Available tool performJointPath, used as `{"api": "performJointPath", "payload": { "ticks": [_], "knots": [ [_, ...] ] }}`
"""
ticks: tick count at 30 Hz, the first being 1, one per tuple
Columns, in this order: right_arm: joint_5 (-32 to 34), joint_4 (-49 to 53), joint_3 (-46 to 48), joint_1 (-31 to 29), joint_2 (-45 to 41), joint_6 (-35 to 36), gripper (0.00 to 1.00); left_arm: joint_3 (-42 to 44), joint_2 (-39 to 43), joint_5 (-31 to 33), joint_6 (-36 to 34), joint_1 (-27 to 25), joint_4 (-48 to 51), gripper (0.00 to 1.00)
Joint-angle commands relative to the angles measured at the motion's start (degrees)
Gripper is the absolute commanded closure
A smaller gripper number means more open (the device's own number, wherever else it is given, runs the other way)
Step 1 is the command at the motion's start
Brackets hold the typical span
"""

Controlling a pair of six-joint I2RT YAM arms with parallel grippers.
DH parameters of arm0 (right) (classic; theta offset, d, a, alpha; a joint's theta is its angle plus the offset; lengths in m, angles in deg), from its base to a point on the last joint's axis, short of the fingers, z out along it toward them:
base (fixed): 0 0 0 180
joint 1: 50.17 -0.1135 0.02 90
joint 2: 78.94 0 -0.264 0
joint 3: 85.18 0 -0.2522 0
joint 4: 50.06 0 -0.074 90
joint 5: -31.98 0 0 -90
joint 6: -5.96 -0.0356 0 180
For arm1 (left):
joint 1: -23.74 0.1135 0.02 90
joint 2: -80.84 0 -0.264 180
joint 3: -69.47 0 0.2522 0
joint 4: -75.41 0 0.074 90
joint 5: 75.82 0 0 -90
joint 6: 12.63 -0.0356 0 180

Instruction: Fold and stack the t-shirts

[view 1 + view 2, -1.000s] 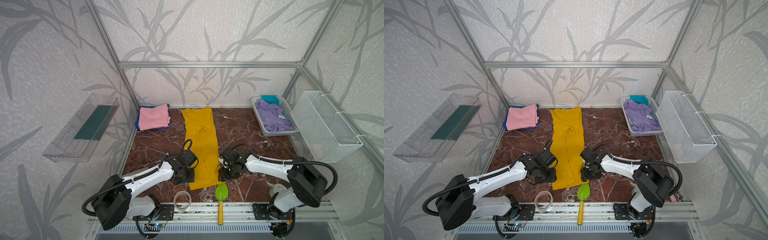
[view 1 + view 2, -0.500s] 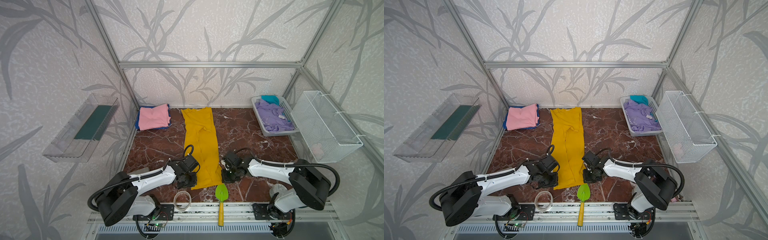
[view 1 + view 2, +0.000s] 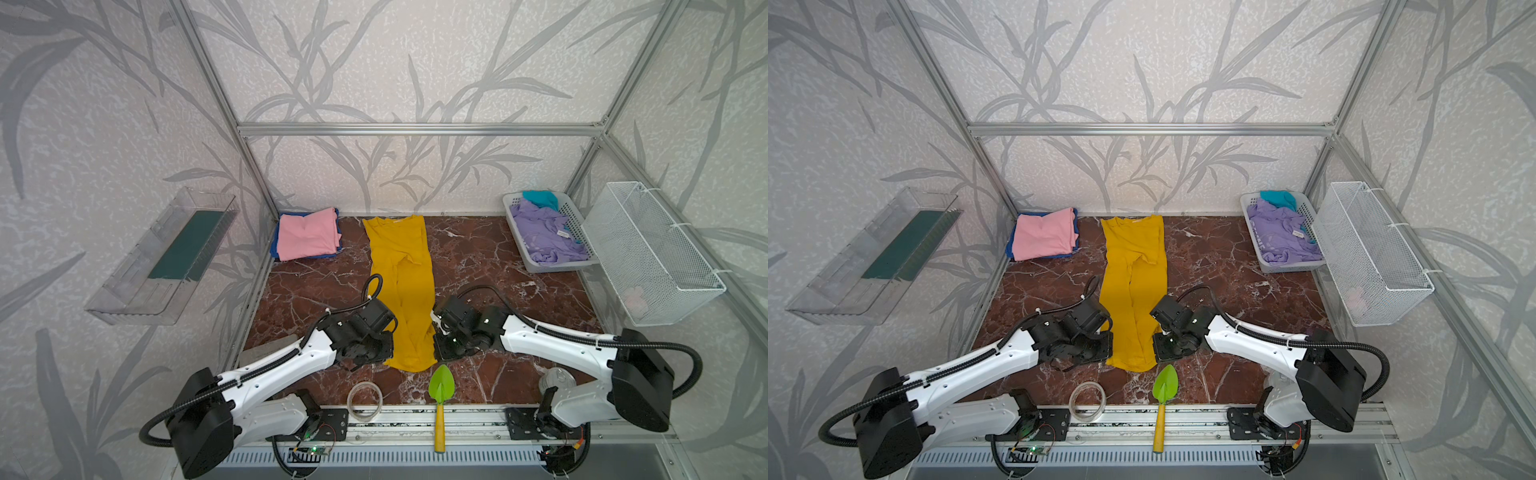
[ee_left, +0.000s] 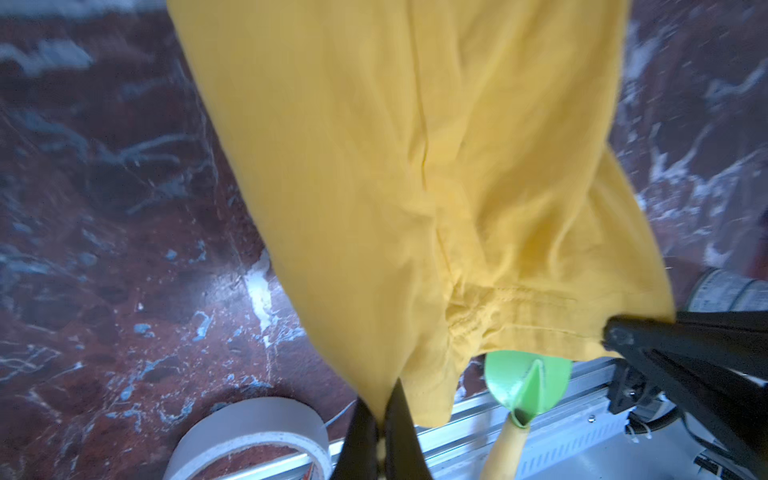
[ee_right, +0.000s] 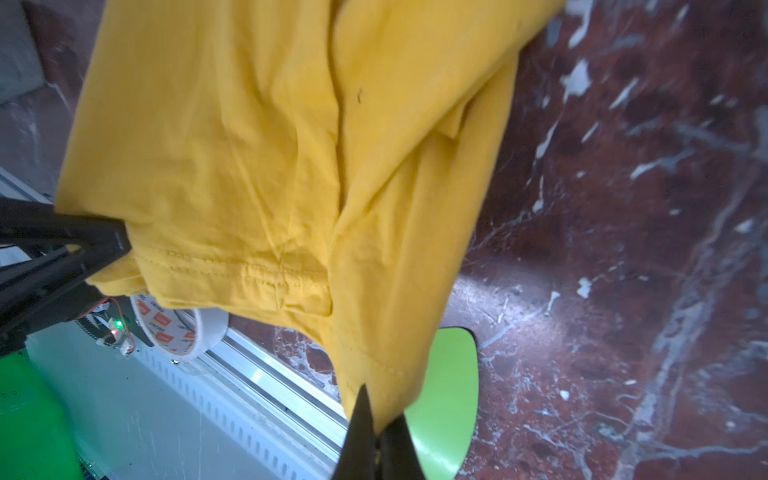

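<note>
Marble top [image 3: 478,257], long narrow mustard tee [image 3: 401,270]

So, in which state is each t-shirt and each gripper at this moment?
yellow t-shirt: folded into a long strip, near corners gripped.
pink t-shirt: folded, on the blue t-shirt.
blue t-shirt: folded, under the pink one.
lavender t-shirt: crumpled in the laundry basket.
teal t-shirt: crumpled in the same basket.
left gripper: shut on the yellow t-shirt.
right gripper: shut on the yellow t-shirt.
</note>
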Motion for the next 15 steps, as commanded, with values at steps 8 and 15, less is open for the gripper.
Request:
{"api": "performJointPath", "payload": {
  "ticks": [8, 15],
  "knots": [
    [0.5, -6.1, -16.7, 15.5, 10.4, 8.6, 1.0, -15.1, -11.2, 4.8, -13.4, 18.7, -4.3, 1.0],
    [-6.8, -6.9, -36.1, 24.4, 31.3, 10.1, 1.0, -27.2, -30.1, 2.6, -13.7, 26.6, -12.6, 1.0]
  ]
}}
